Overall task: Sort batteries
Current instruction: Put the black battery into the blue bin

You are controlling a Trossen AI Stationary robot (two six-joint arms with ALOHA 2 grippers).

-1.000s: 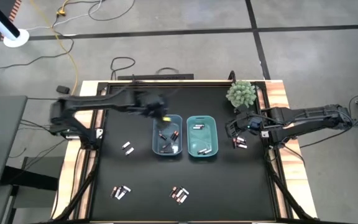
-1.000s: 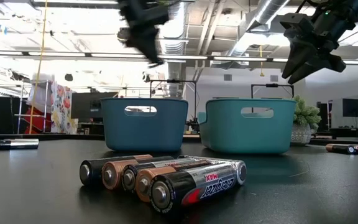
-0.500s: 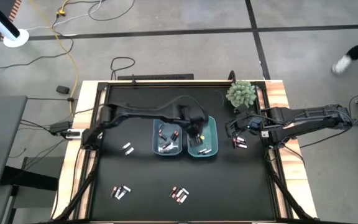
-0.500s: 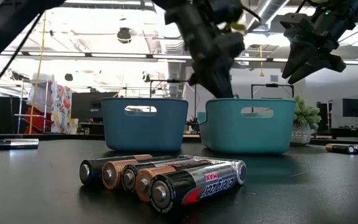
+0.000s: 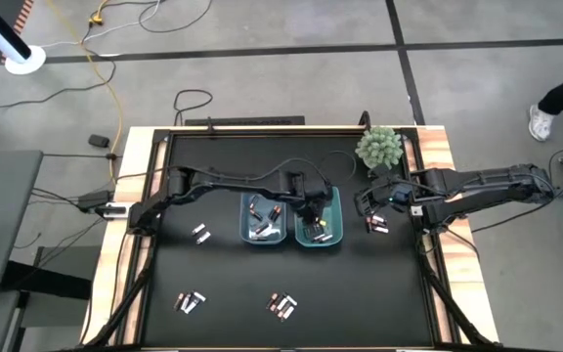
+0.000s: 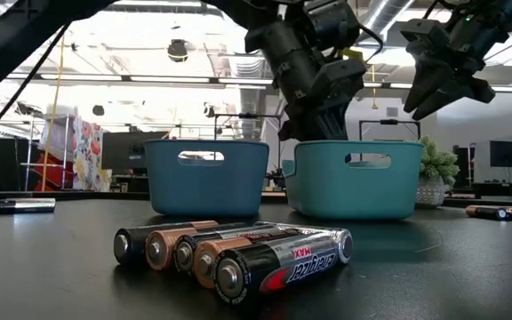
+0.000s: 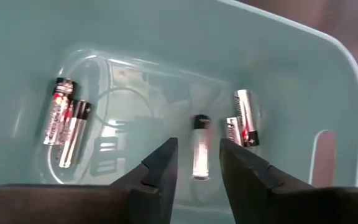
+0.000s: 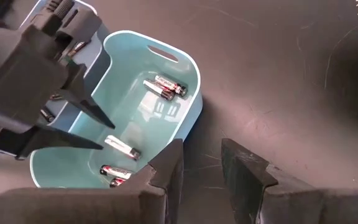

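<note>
Left gripper parted over teal bin, loose battery lying just below its fingertips

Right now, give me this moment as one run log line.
left gripper: open above teal bin, battery just dropped | right gripper: hovering beside bin, holding nothing visible

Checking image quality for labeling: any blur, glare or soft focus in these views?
Left wrist view: the battery beyond the jaws is streaked, and the teal bin floor shows reflections. Low view: foreground batteries are sharp, with bright ceiling lights behind. High view: evenly lit.
</note>
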